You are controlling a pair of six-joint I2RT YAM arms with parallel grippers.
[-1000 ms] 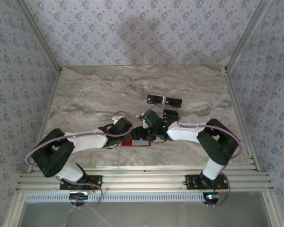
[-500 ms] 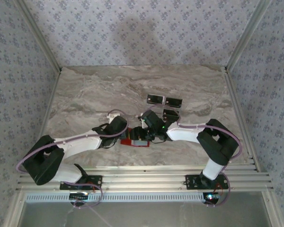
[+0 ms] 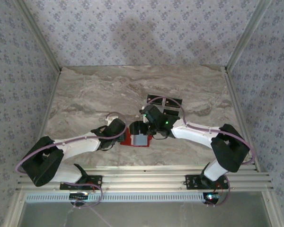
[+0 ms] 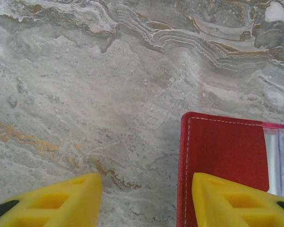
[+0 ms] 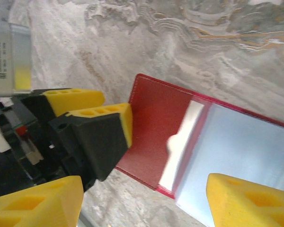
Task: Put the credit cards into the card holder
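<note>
Card holder [image 5: 154,118] lies open, showing a pale pocket [image 5: 236,156].

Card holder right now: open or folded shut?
Open. In the right wrist view the card holder lies spread flat on the table, its red flap beside a pale glossy inner panel.

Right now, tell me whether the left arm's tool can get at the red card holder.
Probably yes: the left tool is open and straddles an edge of the card holder, one finger over its red cover. The right tool, close above, could crowd it.
</note>
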